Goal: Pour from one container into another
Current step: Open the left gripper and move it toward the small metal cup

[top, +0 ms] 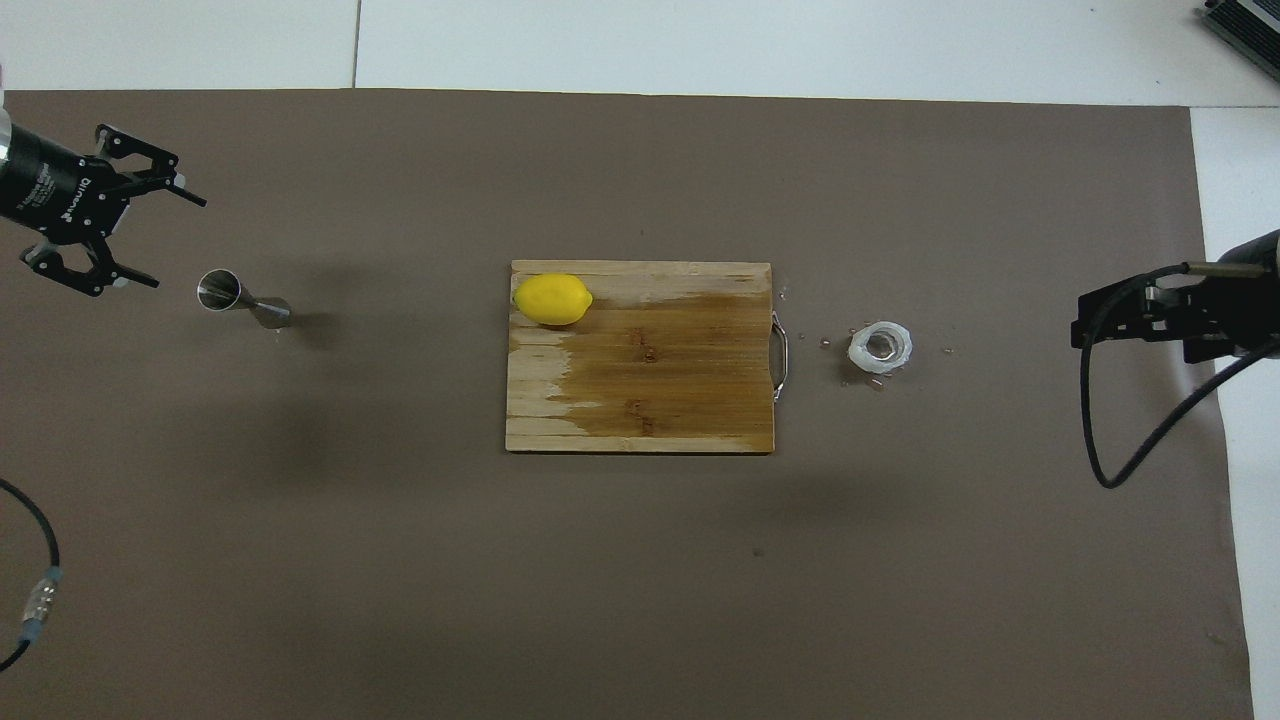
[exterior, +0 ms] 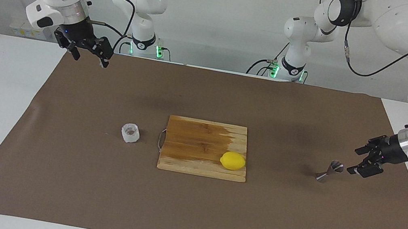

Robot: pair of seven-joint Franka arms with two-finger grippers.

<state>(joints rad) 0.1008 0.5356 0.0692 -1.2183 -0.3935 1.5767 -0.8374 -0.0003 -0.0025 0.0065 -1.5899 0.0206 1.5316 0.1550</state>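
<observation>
The translucent cup [exterior: 130, 132] stands upright on the brown mat [exterior: 188, 210], left of centre in the facing view, just beside the handle end of the wooden cutting board [exterior: 196, 162]; a few small droplets or bits lie on the mat around it in the overhead view. The steel jigger [exterior: 329, 172] sits well apart, at the right of the facing view, and appears to stand upright (its open mouth [top: 218, 290] faces up in the overhead view). A lemon [exterior: 232, 161] rests on the board's lower right corner.

The left gripper [exterior: 365, 161] hovers just beside the jigger's mouth, fingers spread apart and holding nothing; the right gripper [exterior: 87, 51] waits at the upper left of the facing view, over the mat's edge, fingers apart and empty.

Neither vessel is held, so pouring has not begun. The risks, as I judge them: an upright jigger may tip over if knocked by closing fingers; its narrow mouth invites spillage; the ridged, soft-looking cup could deform or slip if pinched off-centre.
</observation>
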